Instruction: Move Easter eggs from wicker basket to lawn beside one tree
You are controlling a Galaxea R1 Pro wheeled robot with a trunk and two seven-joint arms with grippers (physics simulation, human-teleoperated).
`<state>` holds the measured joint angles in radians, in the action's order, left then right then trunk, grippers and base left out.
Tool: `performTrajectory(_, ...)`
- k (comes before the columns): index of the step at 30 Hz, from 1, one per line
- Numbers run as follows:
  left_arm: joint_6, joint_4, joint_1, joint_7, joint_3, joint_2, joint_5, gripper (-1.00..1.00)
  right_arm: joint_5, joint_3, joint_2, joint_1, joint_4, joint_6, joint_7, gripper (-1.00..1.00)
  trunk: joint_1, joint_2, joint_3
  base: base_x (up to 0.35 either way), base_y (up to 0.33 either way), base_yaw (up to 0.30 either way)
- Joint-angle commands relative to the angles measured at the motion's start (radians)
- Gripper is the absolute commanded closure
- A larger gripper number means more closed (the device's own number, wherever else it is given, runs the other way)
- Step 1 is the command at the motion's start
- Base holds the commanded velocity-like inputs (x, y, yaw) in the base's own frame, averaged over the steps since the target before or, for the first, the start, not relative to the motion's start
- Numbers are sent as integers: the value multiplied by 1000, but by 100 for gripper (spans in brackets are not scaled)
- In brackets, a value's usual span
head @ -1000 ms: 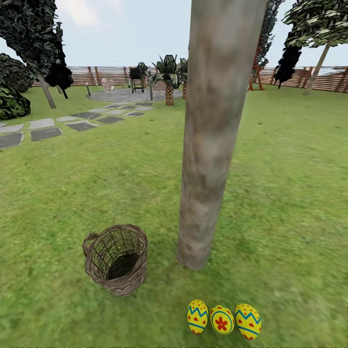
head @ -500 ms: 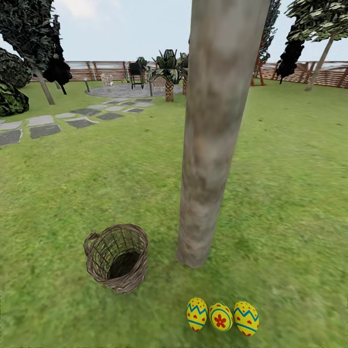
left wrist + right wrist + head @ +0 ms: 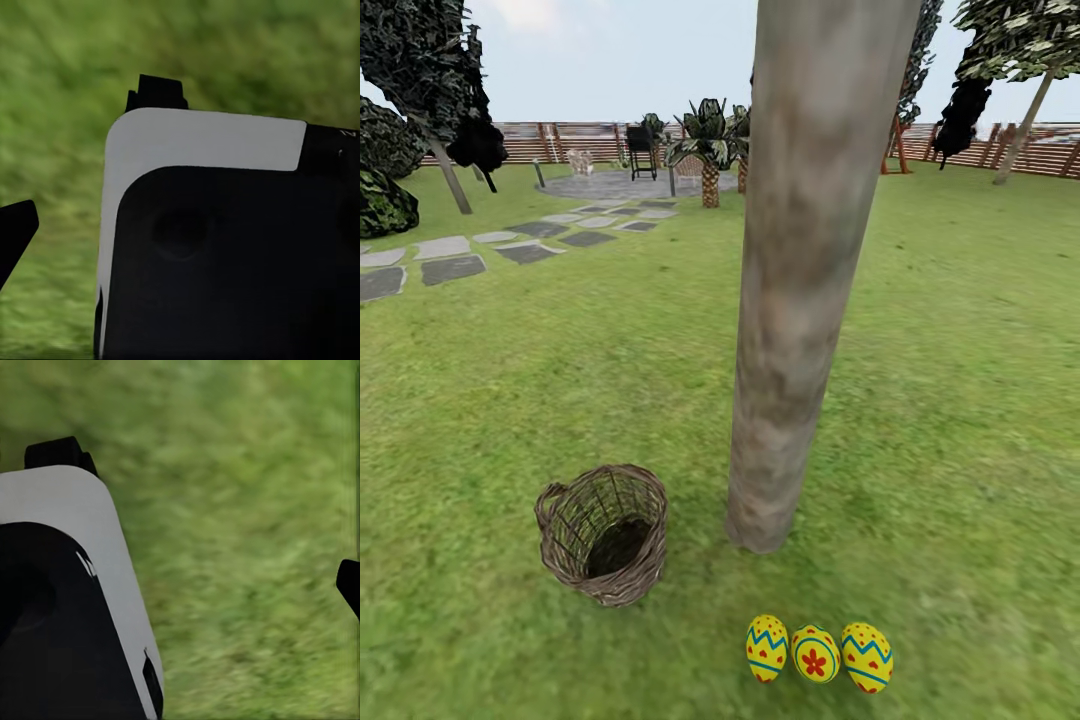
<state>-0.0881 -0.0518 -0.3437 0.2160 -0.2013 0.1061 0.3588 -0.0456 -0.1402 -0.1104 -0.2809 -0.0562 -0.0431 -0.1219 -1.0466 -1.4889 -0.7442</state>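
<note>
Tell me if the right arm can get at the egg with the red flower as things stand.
Probably yes. The flower egg lies on open lawn between two other eggs, nothing over it, but those neighbours crowd its sides. The right arm's own position cannot be judged here.

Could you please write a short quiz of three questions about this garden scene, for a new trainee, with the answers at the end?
1. True or false: the wicker basket has eggs in it.
2. How many Easter eggs lie on the lawn near the foot of the tree?
3. Which egg has a red flower: A) the middle one, B) the one nearest the basket, C) the one farthest from the basket?

Key:
1. False; the basket looks empty in the head view.
2. Three, side by side in a row.
3. A.
</note>
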Motion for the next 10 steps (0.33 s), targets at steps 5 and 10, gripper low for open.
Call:
performTrajectory(5, -2, -2, 3, 5, -7, 5, 12, -100, -7, -4, 3, -1, -4, -4, -1, -100, 0, 0, -1, 0, 0, 0)
performTrajectory(10, -1, -2, 3, 5, -7, 8, 11, -100, -7, -4, 2, -1, -3, -4, -1, -100, 0, 0, -1, 0, 0, 0)
